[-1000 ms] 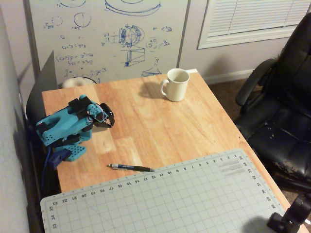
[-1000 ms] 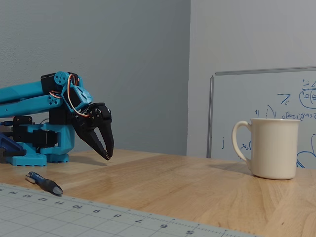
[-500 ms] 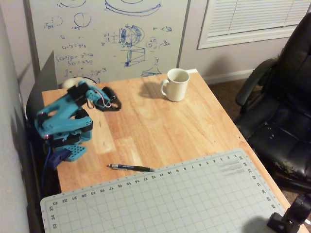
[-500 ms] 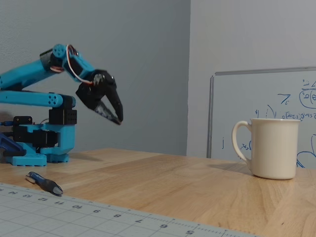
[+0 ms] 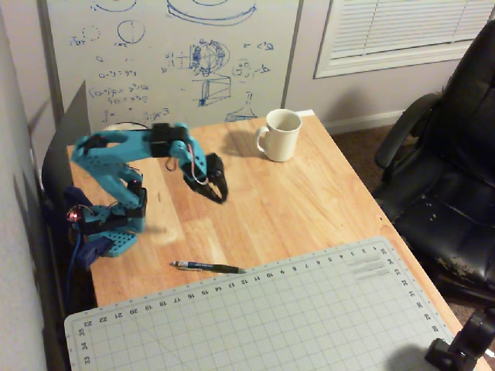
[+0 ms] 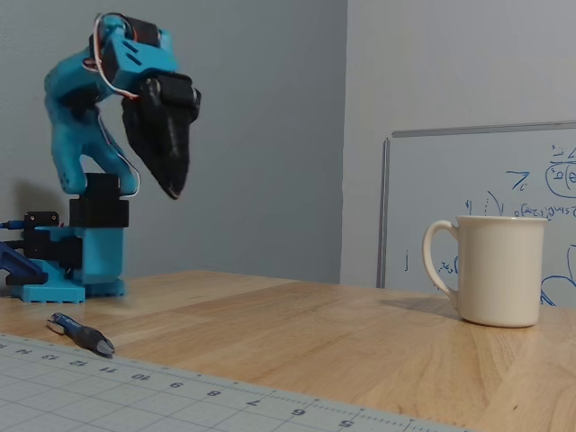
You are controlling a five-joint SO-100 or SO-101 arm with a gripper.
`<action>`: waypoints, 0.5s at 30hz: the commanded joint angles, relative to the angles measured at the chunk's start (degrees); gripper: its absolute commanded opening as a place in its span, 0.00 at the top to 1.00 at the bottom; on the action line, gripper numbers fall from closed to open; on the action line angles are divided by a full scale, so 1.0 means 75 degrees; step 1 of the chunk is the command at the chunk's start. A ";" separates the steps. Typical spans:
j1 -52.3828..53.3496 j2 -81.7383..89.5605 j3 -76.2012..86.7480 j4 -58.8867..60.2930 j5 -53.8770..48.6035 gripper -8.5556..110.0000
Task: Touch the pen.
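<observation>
The pen [image 5: 209, 267] is thin and dark with a silvery-blue end at its left. It lies flat on the wooden table [image 5: 309, 209] just beyond the far edge of the cutting mat. In the low fixed view the pen [image 6: 81, 333] lies at the lower left, in front of the arm's base. My gripper [image 5: 220, 196] is black, on a blue arm. It hangs in the air above the table, well behind the pen, pointing down. Its jaws look closed together and empty [image 6: 175, 192].
A white mug [image 5: 280, 134] stands at the table's far side, also in the low view [image 6: 493, 270]. A grey cutting mat [image 5: 263, 317] covers the near part of the table. A whiteboard [image 5: 170, 54] leans behind. A black office chair [image 5: 448, 178] stands to the right.
</observation>
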 commanded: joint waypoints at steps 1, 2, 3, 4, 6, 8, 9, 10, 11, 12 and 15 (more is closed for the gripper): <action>0.0656 -0.1500 -0.1594 -0.0187 -0.0187 0.92; 0.0715 -0.1934 -0.1781 -0.0187 -0.0199 0.92; 0.0750 -0.2379 -0.1945 -0.0187 -0.0199 0.92; 0.0785 -0.2813 -0.2109 -0.0187 -0.0199 0.92; 0.0809 -0.3680 -0.2438 -0.0187 -0.0199 0.92; 0.0797 -0.4465 -0.2754 -0.0176 -0.0199 0.92; 0.0797 -0.4805 -0.2906 -0.0176 -0.0199 0.92; 0.0809 -0.5109 -0.3059 -0.0176 -0.0199 0.92; 0.0820 -0.5391 -0.3234 -0.0176 -0.0199 0.92; 0.0832 -0.5625 -0.3398 -0.0176 -0.0199 0.92; 0.0914 -0.6199 -0.3820 -0.0176 -0.0199 0.92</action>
